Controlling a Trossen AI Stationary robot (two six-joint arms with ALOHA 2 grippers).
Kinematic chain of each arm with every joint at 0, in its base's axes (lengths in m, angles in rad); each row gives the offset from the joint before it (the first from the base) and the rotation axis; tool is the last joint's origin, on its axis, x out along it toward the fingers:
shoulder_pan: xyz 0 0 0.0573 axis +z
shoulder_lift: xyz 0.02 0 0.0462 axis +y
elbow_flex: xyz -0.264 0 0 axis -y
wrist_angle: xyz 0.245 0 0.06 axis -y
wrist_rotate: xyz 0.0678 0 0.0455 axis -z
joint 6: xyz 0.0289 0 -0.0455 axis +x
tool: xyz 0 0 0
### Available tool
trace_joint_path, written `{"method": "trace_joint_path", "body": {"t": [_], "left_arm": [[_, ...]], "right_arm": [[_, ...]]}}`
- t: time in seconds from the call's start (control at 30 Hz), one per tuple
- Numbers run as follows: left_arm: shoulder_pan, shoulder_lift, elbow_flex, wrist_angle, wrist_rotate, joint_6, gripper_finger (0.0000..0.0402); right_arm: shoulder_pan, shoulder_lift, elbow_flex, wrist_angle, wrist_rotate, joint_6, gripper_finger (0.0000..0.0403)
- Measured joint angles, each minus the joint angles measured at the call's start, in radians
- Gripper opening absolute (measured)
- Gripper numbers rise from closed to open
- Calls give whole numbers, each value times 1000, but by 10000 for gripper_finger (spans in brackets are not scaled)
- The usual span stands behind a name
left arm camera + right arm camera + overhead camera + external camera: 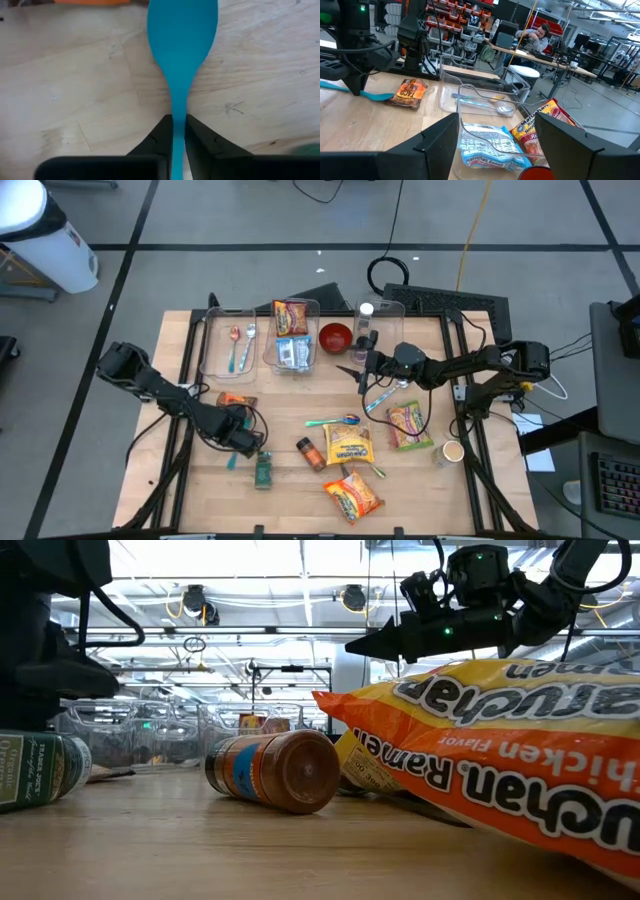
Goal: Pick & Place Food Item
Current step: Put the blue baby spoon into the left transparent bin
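Blue plastic spoon (181,45) lies flat on the pale wooden table (290,480), and the left gripper (179,132) has its two dark fingers pinched tight on the spoon's thin handle. From above, this gripper (243,442) is low over the near left part of the table, just beside a small green-labelled jar (263,470) that lies on its side. A small orange snack packet (236,399) lies close by, a little farther back.

Over on the other side, the right gripper (362,367) hangs in the air above the middle back of the table, near a round red bowl (335,337). Its fingers stand apart and hold nothing.

Three clear plastic bins sit along the back edge. One clear bin (226,345) has spoons in it. The next clear bin (292,335) holds ramen noodle packets (490,150).

More food is spread out near the front. A brown spice bottle with a blue label (272,771) lies on its side. A big yellow and orange ramen packet (500,755) lies next to it. Another yellow ramen packet (353,496) is at the front edge, and a green and yellow noodle packet (408,425) is toward the right. A colourful spoon (333,421) lies in the middle.

A person (534,36) sits at a desk far behind the table.
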Motion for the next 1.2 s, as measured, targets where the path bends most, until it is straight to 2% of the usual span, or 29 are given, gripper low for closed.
{"method": "trace_joint_path", "body": {"t": [0.07,0.3,0.63,0.73,0.9,1.1,1.2], "left_arm": [[0,0,0,-2,0,21,21],[1,-20,5,-32,16,83,24],[4,-131,122,-229,-4,111,22],[9,-157,198,-369,-55,123,22],[33,-177,377,-723,-148,128,22],[125,-278,492,-742,-277,263,22],[201,-308,500,-738,-309,350,22]], "right_arm": [[0,0,0,0,0,0,251],[0,0,0,1,0,0,251],[0,0,0,0,0,0,251],[0,0,0,0,0,0,251],[0,0,0,0,0,0,251],[1,0,0,0,0,22,251],[1,0,0,-6,0,47,251]]}}
